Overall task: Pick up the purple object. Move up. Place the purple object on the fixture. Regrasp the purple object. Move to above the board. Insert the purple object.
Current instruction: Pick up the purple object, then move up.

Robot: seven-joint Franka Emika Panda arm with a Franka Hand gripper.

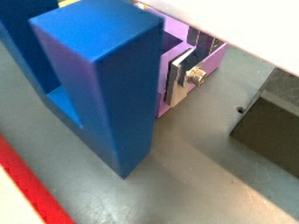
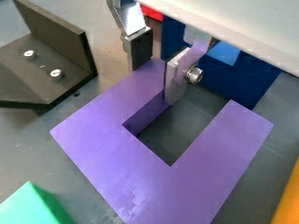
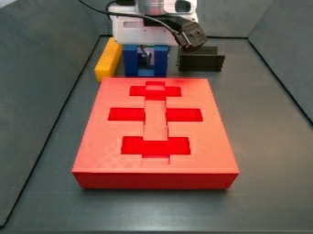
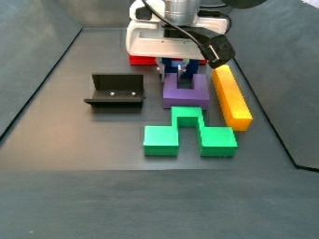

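1. The purple object [image 2: 152, 149] lies flat on the worktop [image 4: 75, 140], directly under the claw [image 2: 158, 61], with its two prongs pointing to the claw's end and its bar at the far end.
2. The claw is low over one prong, and its silver fingers [image 2: 176, 74] stand a narrow gap apart. They seem to straddle that prong. The pads already press it, and the piece rests on the worktop, not lifted.
3. Handling, as a judgement: the block looks rigid, matte and light, so it should neither flex nor slip much. That prong is the sensible place to hold it, pinched across its thickness.
4. Just beside the claw, the blue block [image 1: 100, 87] stands tall and close against the purple piece. This is the tightest edge, so a straight vertical lift looks safest.
5. In a side view, the yellow bar [image 4: 230, 98] runs close along one side of the purple object, and the green block [image 4: 187, 135] sits just beyond its bar.
6. The fixture [image 4: 115, 91] stands apart on the opposite side, with bare worktop between, giving open room for the transfer.
7. The board [image 3: 156, 132] lies well apart, its cutouts empty.
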